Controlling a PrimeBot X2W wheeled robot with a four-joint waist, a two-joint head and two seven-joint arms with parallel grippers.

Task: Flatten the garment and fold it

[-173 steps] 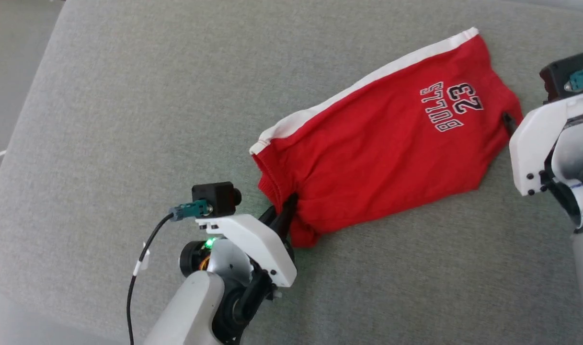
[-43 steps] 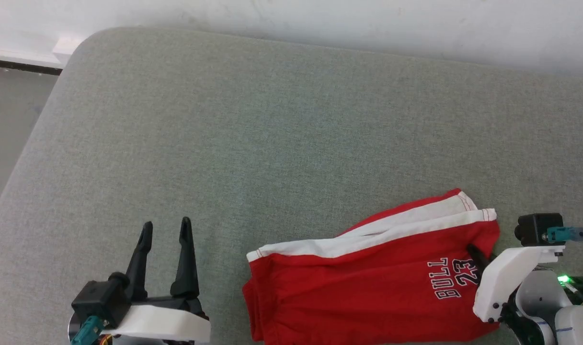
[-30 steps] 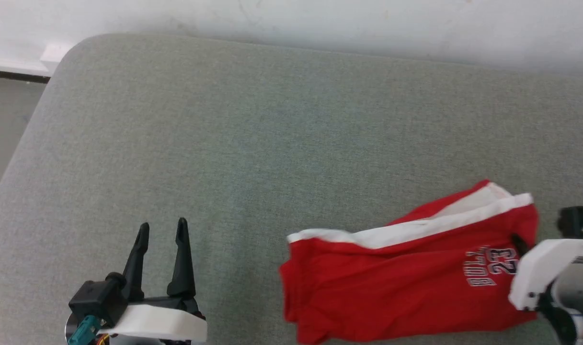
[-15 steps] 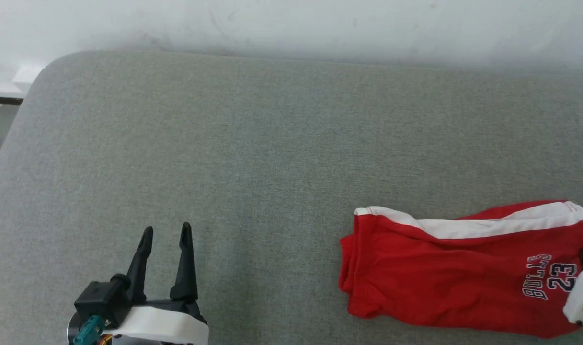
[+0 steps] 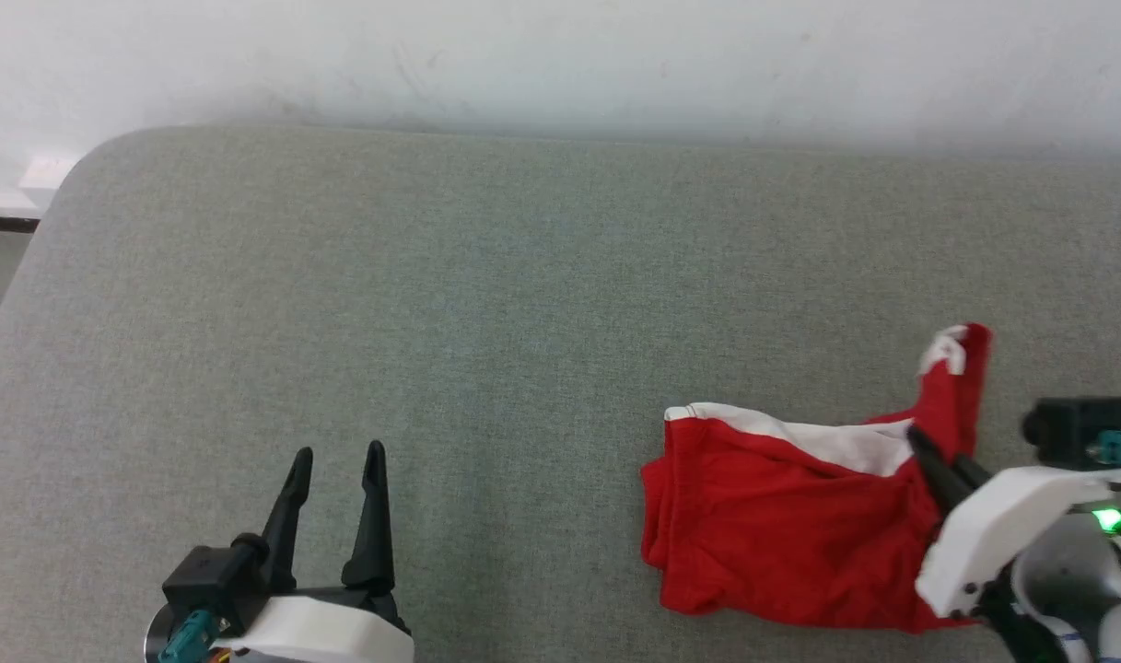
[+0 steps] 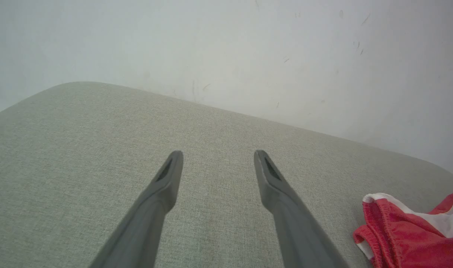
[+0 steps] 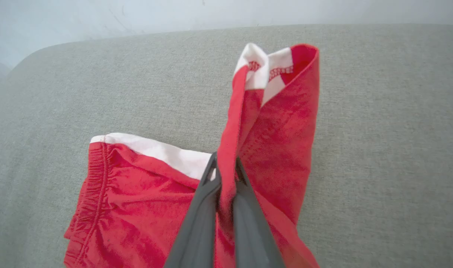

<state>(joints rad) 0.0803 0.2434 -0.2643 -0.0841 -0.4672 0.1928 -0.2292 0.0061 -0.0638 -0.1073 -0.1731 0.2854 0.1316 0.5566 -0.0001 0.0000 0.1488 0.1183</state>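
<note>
1. Right wrist view: the right gripper (image 7: 225, 165) is clamped tight on a raised fold of the shorts (image 7: 137, 193). One end stands up beyond its fingertips; the rest lies folded on the cushion (image 7: 379, 149) to its left.
2. The left gripper (image 5: 337, 459) is spread wide, empty, well apart from the shorts.
3. Judged progress: well along — shorts folded in half lengthwise, next fold across under way.

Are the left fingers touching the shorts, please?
No, the left fingers stand open over the cushion, well apart from the shorts.
</note>
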